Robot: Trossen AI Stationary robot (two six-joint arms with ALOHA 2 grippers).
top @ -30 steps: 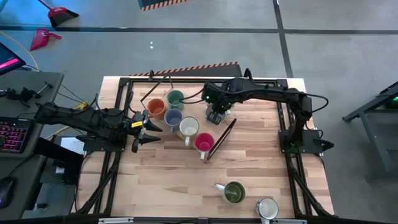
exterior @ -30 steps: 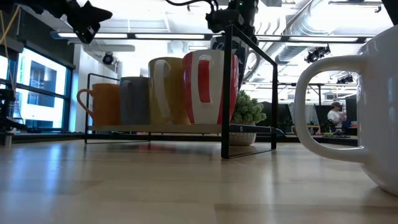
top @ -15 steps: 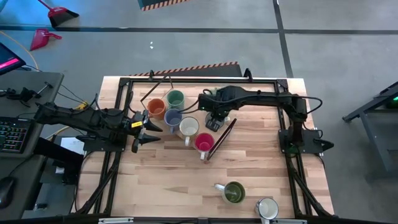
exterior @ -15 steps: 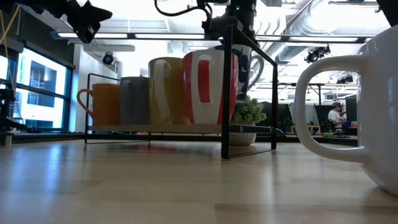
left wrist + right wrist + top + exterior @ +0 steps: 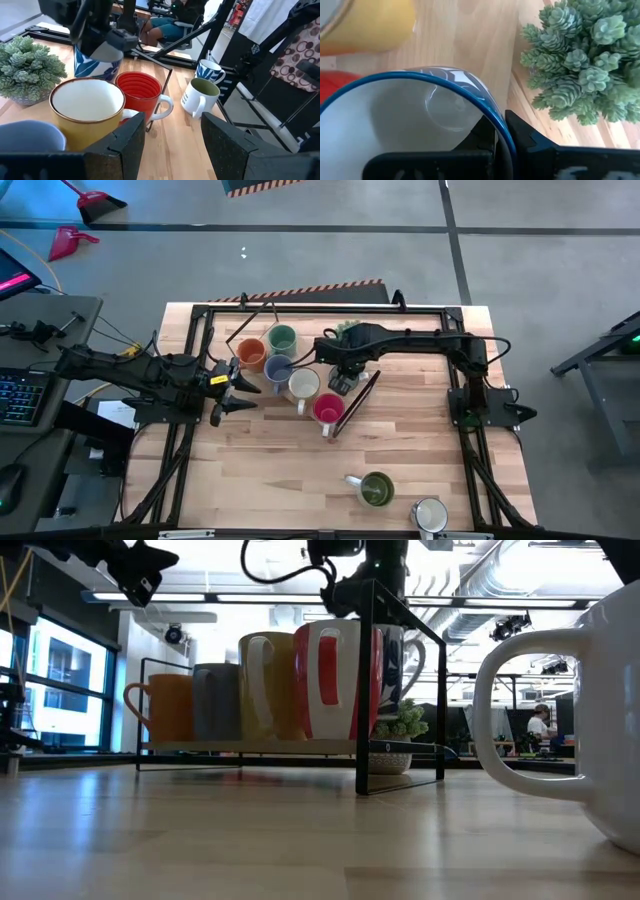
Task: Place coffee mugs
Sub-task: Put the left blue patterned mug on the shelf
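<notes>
From above, your right claw [image 5: 341, 376] hangs just beside the white mug [image 5: 303, 385] in the rack row, while the left claw [image 5: 232, 391], partly open and empty, waits beyond the row's far side. At the right wrist, that claw is clamped on the blue-patterned mug's [image 5: 420, 135] rim, plant [image 5: 580, 65] close alongside. It's rigid, glazed, slippery ceramic and chips easily, so keep the rim pinch firm.

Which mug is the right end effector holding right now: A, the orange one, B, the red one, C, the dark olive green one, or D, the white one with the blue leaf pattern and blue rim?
D: the right end effector is clamped on the rim of the blue-patterned white mug, held beside the red mug and the potted plant.
</notes>
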